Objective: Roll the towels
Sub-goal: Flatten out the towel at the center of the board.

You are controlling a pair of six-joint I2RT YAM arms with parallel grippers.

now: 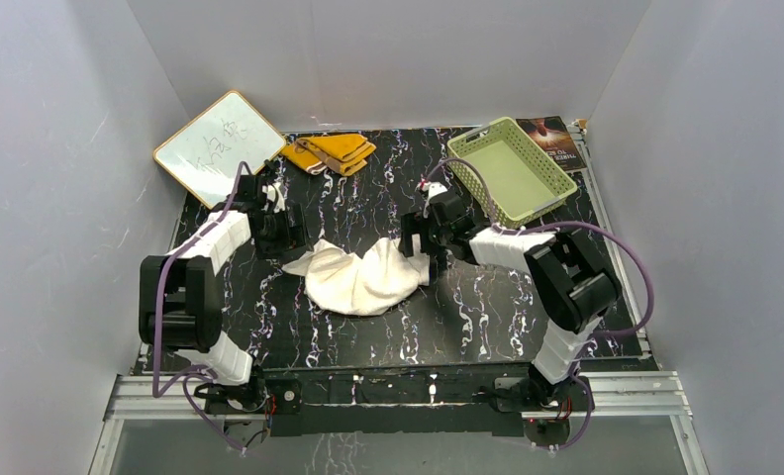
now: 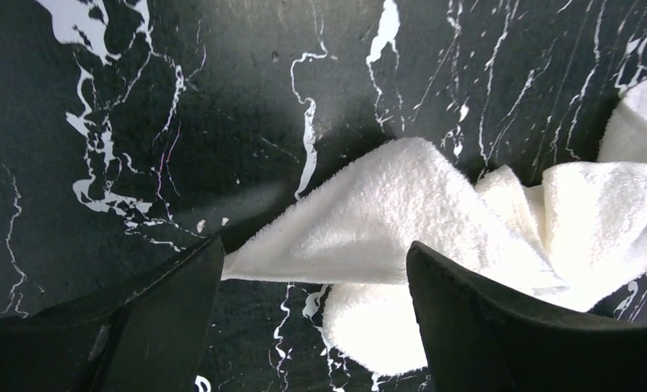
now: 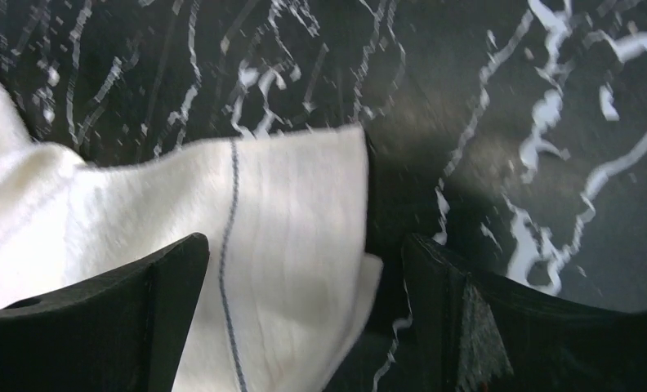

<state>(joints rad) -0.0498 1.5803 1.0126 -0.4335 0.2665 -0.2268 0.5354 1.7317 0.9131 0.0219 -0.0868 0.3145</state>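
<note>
Well, the white towel (image 1: 358,282) looks soft and floppy. The left gripper (image 2: 314,265) and right gripper (image 3: 304,257) are wide open; pinch its corners at nine and three o'clock.

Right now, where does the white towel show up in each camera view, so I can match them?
Top external: the white towel lies crumpled at the middle of the tabletop.
Left wrist: right and lower centre, one corner inside the open left gripper.
Right wrist: left half, with a thin dark stripe showing.
Shared landmark: the black, white-veined tabletop beneath it.
</note>
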